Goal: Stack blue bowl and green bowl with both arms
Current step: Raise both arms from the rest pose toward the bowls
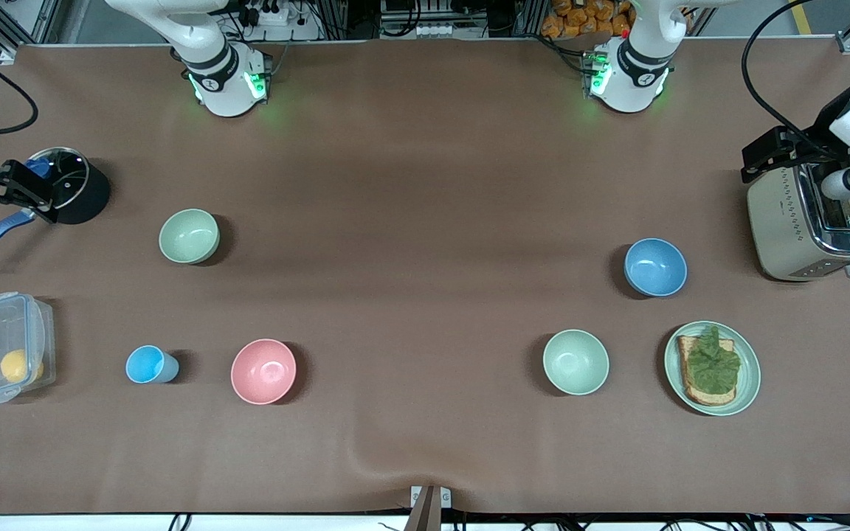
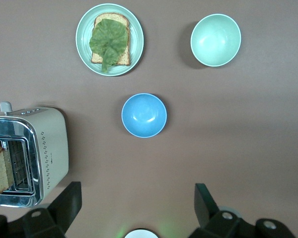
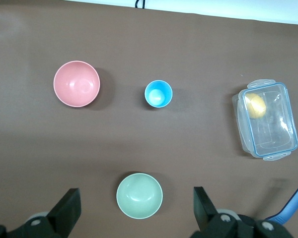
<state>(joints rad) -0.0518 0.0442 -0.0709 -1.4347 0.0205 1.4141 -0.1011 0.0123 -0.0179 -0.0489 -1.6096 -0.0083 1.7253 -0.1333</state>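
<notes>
The blue bowl (image 1: 655,267) (image 2: 144,115) sits upright toward the left arm's end of the table, beside the toaster. The sage-green bowl (image 1: 189,236) (image 3: 139,195) sits upright toward the right arm's end. My left gripper (image 1: 783,151) (image 2: 134,204) hangs high over the toaster, open and empty, well apart from the blue bowl. My right gripper (image 1: 4,188) (image 3: 135,199) hangs high over the black pot, open and empty. In the right wrist view the green bowl shows far below, between its fingers.
A paler mint bowl (image 1: 575,361) and a plate with toast (image 1: 712,367) lie nearer the front camera than the blue bowl. A toaster (image 1: 812,221) stands at the left arm's end. Pink bowl (image 1: 263,371), blue cup (image 1: 150,364), clear container (image 1: 6,358) and black pot (image 1: 71,184) occupy the right arm's end.
</notes>
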